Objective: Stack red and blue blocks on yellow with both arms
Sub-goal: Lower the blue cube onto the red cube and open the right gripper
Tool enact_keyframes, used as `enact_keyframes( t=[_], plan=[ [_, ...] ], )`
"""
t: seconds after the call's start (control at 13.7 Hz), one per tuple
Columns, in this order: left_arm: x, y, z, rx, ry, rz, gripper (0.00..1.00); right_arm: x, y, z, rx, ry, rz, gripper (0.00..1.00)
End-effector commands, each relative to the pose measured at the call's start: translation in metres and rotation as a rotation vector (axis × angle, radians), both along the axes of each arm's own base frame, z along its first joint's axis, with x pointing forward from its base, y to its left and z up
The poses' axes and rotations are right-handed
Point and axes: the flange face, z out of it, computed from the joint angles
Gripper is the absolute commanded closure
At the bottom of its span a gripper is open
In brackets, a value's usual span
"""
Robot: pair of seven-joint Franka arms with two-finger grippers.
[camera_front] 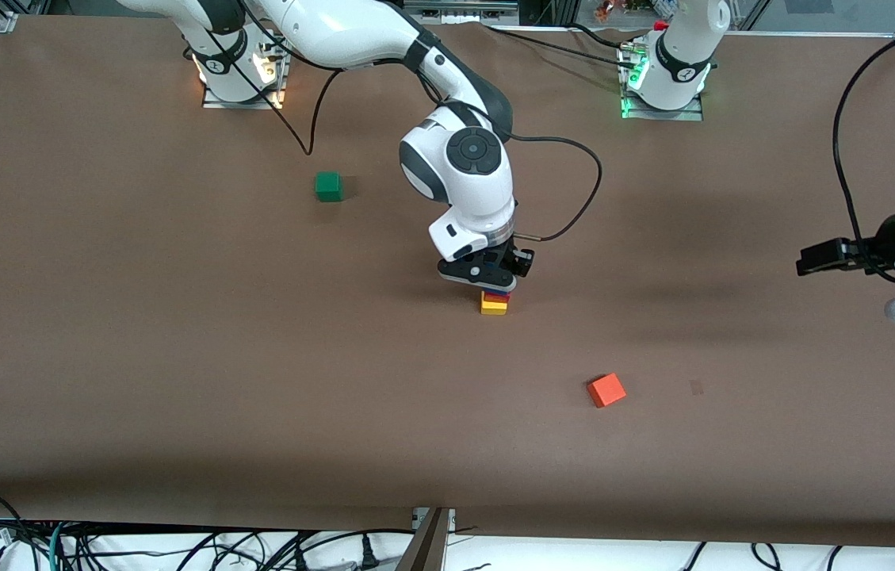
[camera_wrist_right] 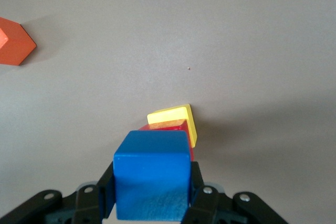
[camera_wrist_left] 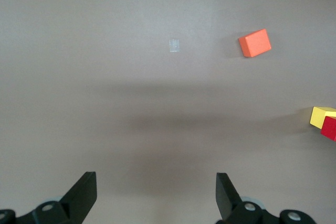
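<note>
The yellow block (camera_front: pixel 494 307) stands mid-table with the red block (camera_front: pixel 496 297) stacked on it. My right gripper (camera_front: pixel 495 281) comes straight down over this stack and is shut on the blue block (camera_front: pixel 498 292), which is right on top of the red one. I cannot tell whether it rests there. In the right wrist view the blue block (camera_wrist_right: pixel 152 174) fills the gap between the black fingers (camera_wrist_right: pixel 107 195), with red (camera_wrist_right: pixel 168 126) and yellow (camera_wrist_right: pixel 170 115) showing under it. My left gripper (camera_wrist_left: pixel 156 184) waits open and empty over bare table at the left arm's end (camera_front: pixel 831 256).
An orange cube (camera_front: pixel 606 389) lies nearer the front camera than the stack, toward the left arm's end; it also shows in both wrist views (camera_wrist_left: pixel 254 42) (camera_wrist_right: pixel 13 40). A green cube (camera_front: pixel 328 186) sits toward the right arm's base. Beside the orange cube is a small pale mark (camera_wrist_left: pixel 175 45).
</note>
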Motion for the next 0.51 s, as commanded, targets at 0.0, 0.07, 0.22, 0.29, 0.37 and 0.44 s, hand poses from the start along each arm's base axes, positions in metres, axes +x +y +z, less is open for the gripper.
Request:
enact_keyframes(
  t=[0.0, 0.07, 0.22, 0.29, 0.37, 0.44],
  plan=[
    [-0.038, -0.010, -0.003, 0.011, -0.038, -0.016, 0.00, -0.001, 0.008, 0.001, -0.011, -0.031, -0.013, 0.48],
    [-0.042, -0.011, -0.004, 0.012, -0.038, -0.017, 0.00, 0.000, 0.007, 0.002, -0.009, -0.034, -0.014, 0.37],
    [-0.036, -0.006, -0.013, 0.006, -0.025, -0.007, 0.00, 0.001, 0.007, 0.003, -0.008, -0.037, -0.015, 0.00],
    [-0.035, -0.004, -0.013, 0.005, -0.025, -0.005, 0.00, 0.002, 0.006, 0.004, -0.010, -0.035, -0.016, 0.00],
    [-0.035, -0.004, -0.014, 0.005, -0.022, -0.005, 0.00, 0.004, 0.003, 0.007, -0.013, -0.032, -0.020, 0.00],
    [-0.034, -0.004, -0.014, 0.005, -0.023, -0.005, 0.00, 0.006, -0.003, 0.007, -0.034, -0.014, -0.023, 0.00]
  ],
)
